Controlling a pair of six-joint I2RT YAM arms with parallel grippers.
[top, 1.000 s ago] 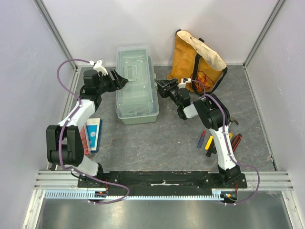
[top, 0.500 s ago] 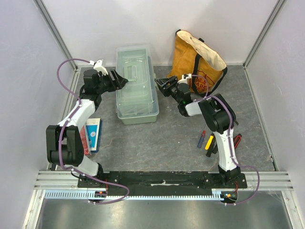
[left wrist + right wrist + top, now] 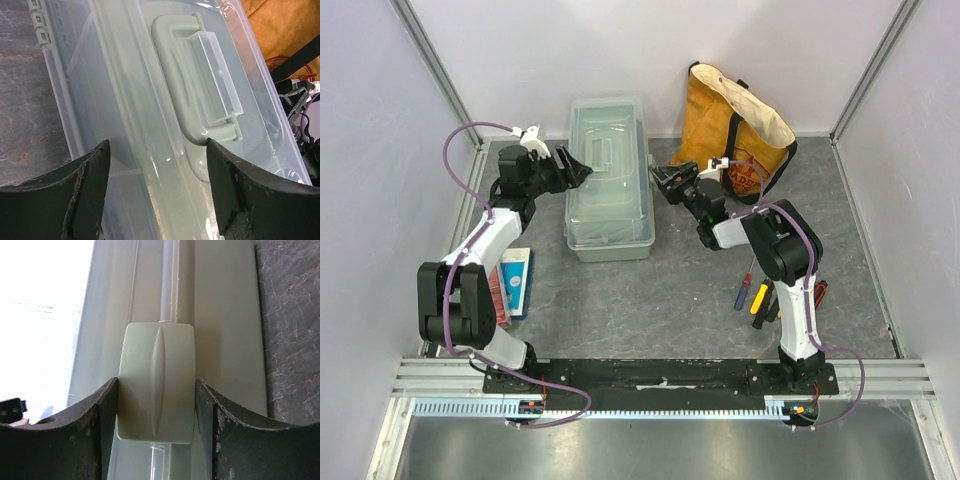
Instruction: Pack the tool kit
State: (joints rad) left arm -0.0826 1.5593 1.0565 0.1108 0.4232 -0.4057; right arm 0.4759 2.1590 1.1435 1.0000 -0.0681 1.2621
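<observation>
From above, the toolbox (image 3: 610, 215) lies at the table's (image 3: 670, 290) far middle, with its long axis running 12 to 6 o'clock and its clear lid (image 3: 605, 120) down. A mustard tote bag (image 3: 730, 120) stands at its 2 o'clock, red and blue packets (image 3: 515, 282) lie at its 7 o'clock, and loose hand tools (image 3: 758, 296) lie at 4 o'clock behind the right arm. The left gripper (image 3: 576, 172) meets the box from 9 o'clock and the right gripper (image 3: 663, 184) from 3 o'clock. The left wrist camera shows its fingers (image 3: 75, 195) spread wide over the lid, gripping its edge, with the green handle (image 3: 172, 85) folded flat between and beyond them. The right wrist camera shows its fingers (image 3: 95, 440) pressed against both sides of the box's pale latch (image 3: 156, 390), with no gap showing.
</observation>
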